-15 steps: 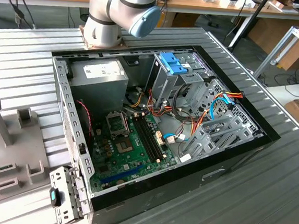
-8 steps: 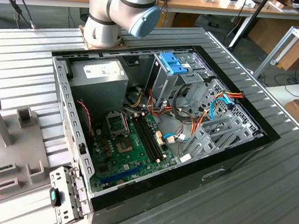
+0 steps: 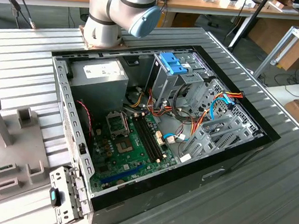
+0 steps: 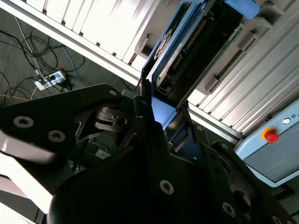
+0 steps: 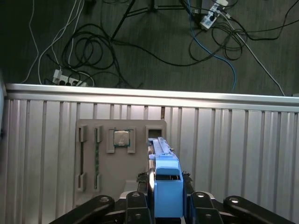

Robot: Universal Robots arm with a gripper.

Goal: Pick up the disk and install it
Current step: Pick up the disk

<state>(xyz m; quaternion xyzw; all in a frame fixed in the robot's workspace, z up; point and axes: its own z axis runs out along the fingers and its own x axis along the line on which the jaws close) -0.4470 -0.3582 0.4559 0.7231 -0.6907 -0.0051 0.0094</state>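
Note:
The disk (image 5: 167,184) stands on edge between my fingers, its bright blue carrier rail toward the first wrist camera. In the second wrist view the disk (image 4: 196,42) is seen along its side: grey metal body, blue rail, connector row. My gripper (image 5: 167,207) is shut on the disk, one black finger (image 5: 140,205) on each flat face; in the second wrist view the gripper (image 4: 161,116) clamps its near end. It hangs over the grey fixture plate (image 5: 88,186) on the ribbed table. The disk does not touch the plate.
The open computer case (image 3: 240,151) lies on the table with a power-supply box (image 3: 98,73), a motherboard (image 3: 130,147) and a metal cage topped by a blue latch (image 3: 172,64). The fixture holds a processor (image 5: 121,138) and a memory stick (image 5: 96,154). Cables lie on the floor beyond the table edge (image 5: 149,93).

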